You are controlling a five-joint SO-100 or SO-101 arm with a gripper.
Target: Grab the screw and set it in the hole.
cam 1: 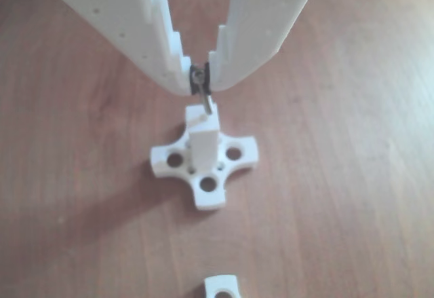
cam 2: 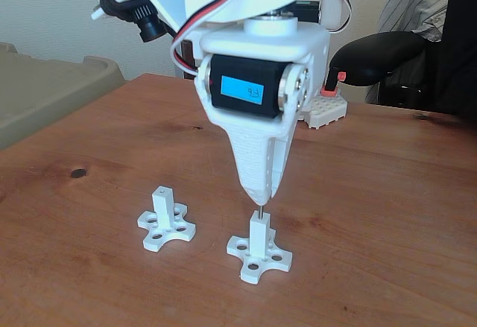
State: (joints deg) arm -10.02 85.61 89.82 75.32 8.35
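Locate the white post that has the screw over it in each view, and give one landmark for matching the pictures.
Other view: the white post stands at centre, just below the claw tips, on its cross-shaped base.
Fixed view: the same post stands low and right of centre, under the claw.
Shared landmark: the screw pinched in the claw, its tip at the post's top.

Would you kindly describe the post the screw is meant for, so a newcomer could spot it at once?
On the wooden table, find the white gripper pointing down. Directly beneath its tip stands a white post on a cross-shaped base. Unlike the other post to its left in the fixed view, the screw meets its top.
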